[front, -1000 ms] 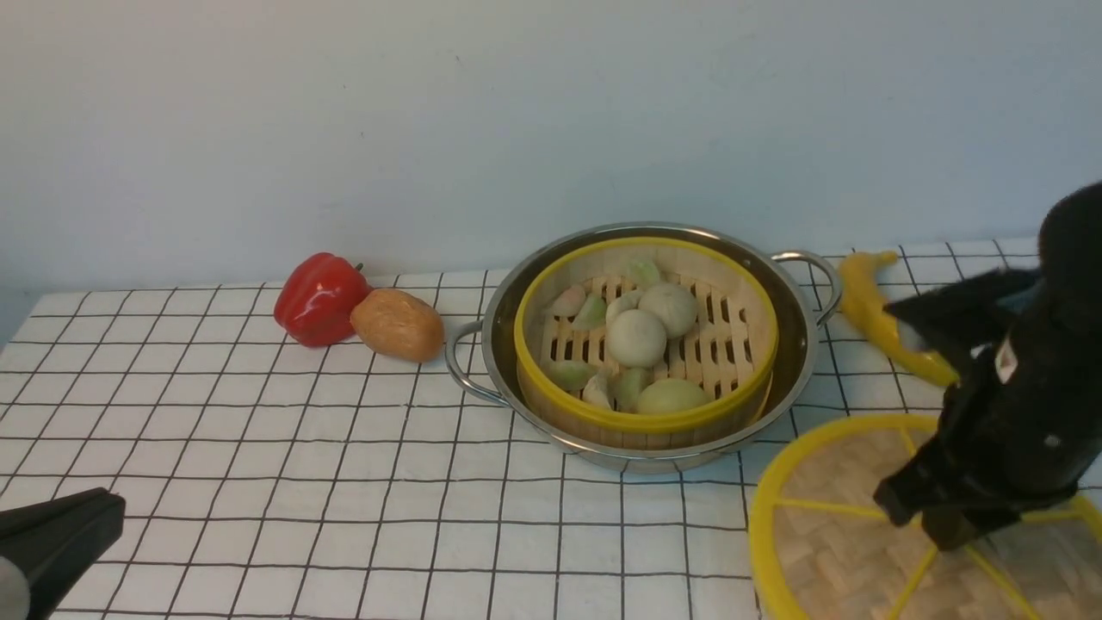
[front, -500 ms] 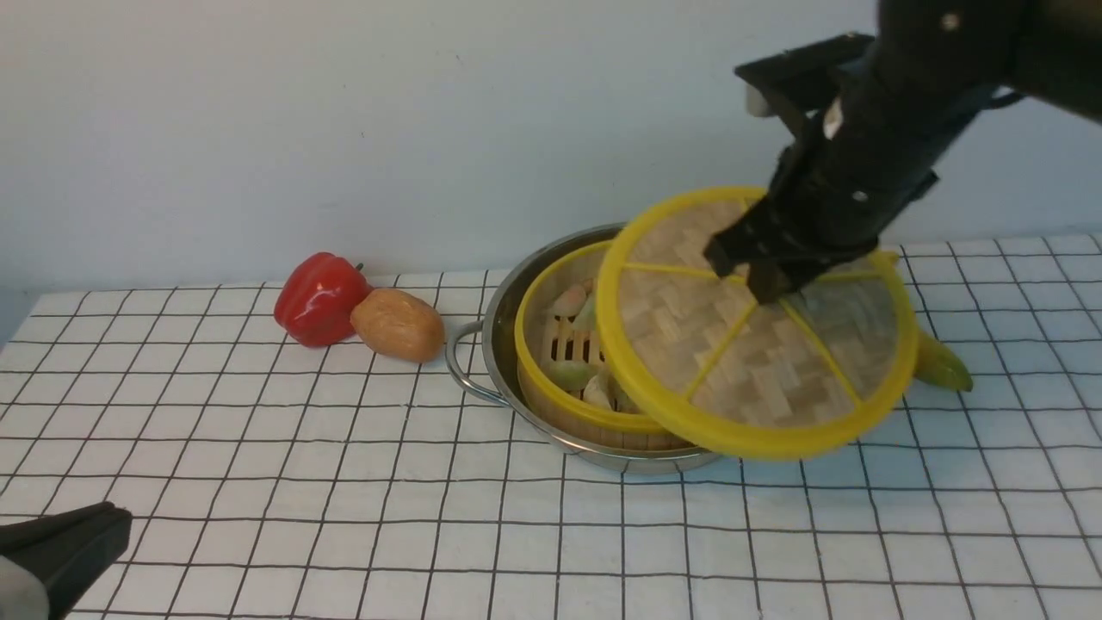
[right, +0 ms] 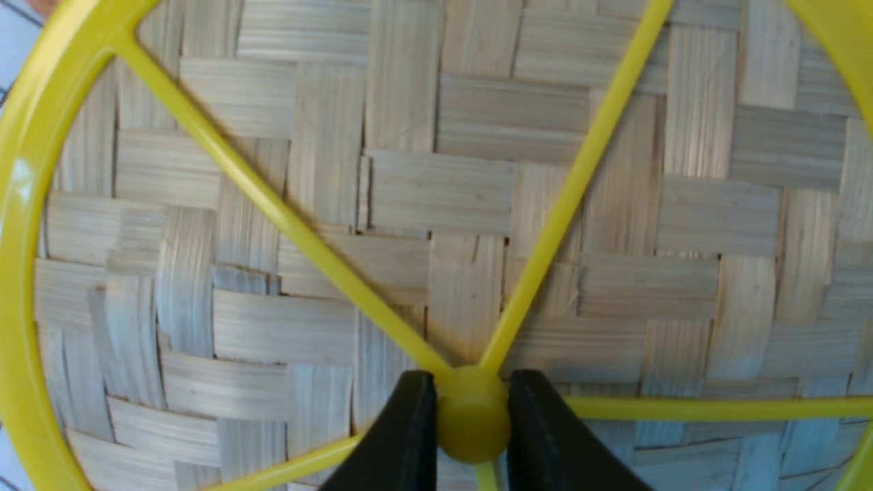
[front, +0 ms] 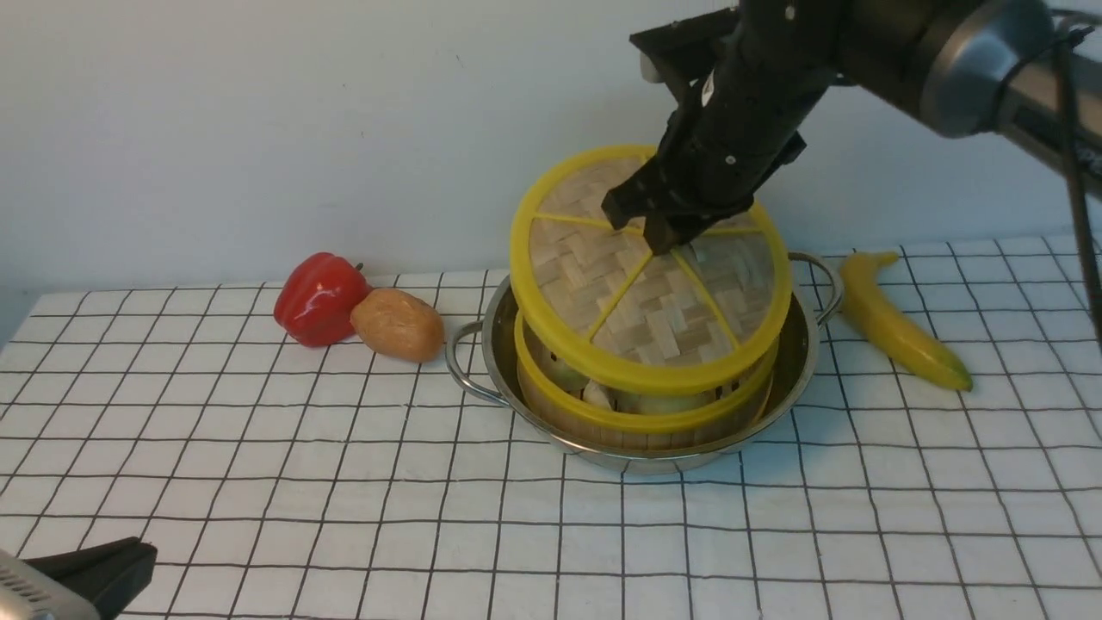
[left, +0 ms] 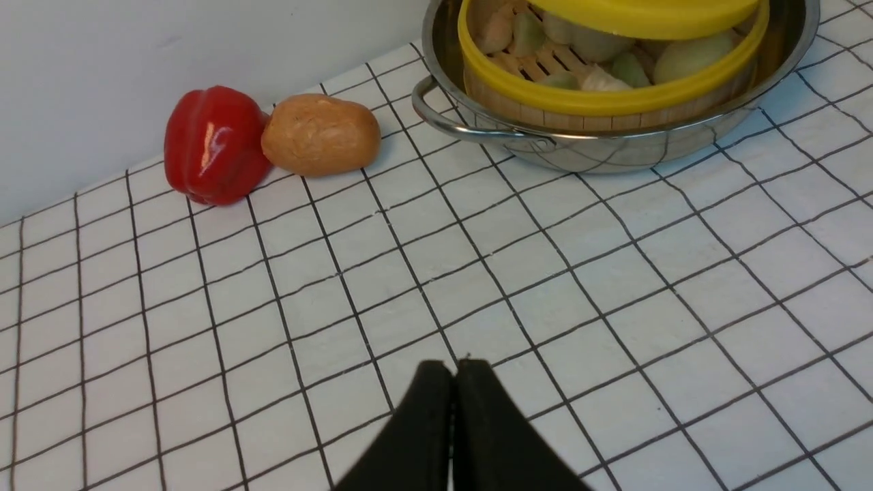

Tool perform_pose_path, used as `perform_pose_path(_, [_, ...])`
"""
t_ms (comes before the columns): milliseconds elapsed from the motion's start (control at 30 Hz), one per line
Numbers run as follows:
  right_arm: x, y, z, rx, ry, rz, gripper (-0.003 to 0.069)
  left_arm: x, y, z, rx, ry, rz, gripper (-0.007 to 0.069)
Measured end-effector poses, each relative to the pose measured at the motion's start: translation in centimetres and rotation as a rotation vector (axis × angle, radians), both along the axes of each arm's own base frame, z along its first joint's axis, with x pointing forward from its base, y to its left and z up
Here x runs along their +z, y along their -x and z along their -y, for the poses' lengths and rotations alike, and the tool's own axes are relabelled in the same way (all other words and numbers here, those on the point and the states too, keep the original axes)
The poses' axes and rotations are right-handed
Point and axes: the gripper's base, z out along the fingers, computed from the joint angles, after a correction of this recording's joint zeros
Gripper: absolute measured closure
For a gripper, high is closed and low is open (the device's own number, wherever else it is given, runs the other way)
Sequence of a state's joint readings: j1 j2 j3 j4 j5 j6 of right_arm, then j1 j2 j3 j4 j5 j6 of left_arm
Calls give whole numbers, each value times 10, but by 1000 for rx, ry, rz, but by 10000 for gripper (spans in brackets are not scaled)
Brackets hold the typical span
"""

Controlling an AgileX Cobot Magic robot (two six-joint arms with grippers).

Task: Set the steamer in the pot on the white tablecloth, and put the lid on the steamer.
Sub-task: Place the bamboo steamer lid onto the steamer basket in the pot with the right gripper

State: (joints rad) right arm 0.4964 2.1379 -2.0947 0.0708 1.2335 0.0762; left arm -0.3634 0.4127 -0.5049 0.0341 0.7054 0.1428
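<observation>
The steamer [front: 637, 413] [left: 607, 95] sits inside the shiny pot [front: 801, 362] [left: 614, 146] on the white tablecloth [front: 344, 482] [left: 545, 273], with pale dumplings showing under its rim. The woven lid [front: 646, 301] [right: 409, 191] hangs tilted just above the steamer, covering most of it. My right gripper [front: 654, 228] [right: 472, 402] is shut on the lid's yellow central knob [right: 472, 423]. My left gripper [left: 455, 372] [front: 129, 555] stays low at the near left over the cloth, its fingers [left: 423, 423] pressed together and holding nothing.
A red bell pepper [front: 318, 297] [left: 211, 143] and a brown potato [front: 398, 323] [left: 320, 135] lie left of the pot. A banana [front: 895, 323] lies to the pot's right. A pale wall stands behind the table.
My right arm carried the lid up from the near right of the cloth and leftward to over the steamer. The left gripper sank a little lower in the corner.
</observation>
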Motion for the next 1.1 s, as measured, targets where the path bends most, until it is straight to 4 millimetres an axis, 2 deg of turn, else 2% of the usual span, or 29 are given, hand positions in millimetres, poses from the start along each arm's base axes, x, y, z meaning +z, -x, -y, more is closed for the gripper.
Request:
perform_pose_path(333, [0,3,-5,14,0,-1,511,1,-1,0,-4,1,21,623])
perform_pose_path(667, [3,5,0,-10,34,13,511,1,-1,0,-6,-2,23,623])
perform_pose_path(800, [17,20,9,-10,37,18,511,1,-1,0,-6,-2,23,623])
perform_pose_path(933, [25,23,13,-6,48,42,511,1,-1,0,-8,-5,24,623])
perform_pose_path(1100, [11,19,10,-2,65,16,511,1,-1,0,-8,-5,24,623])
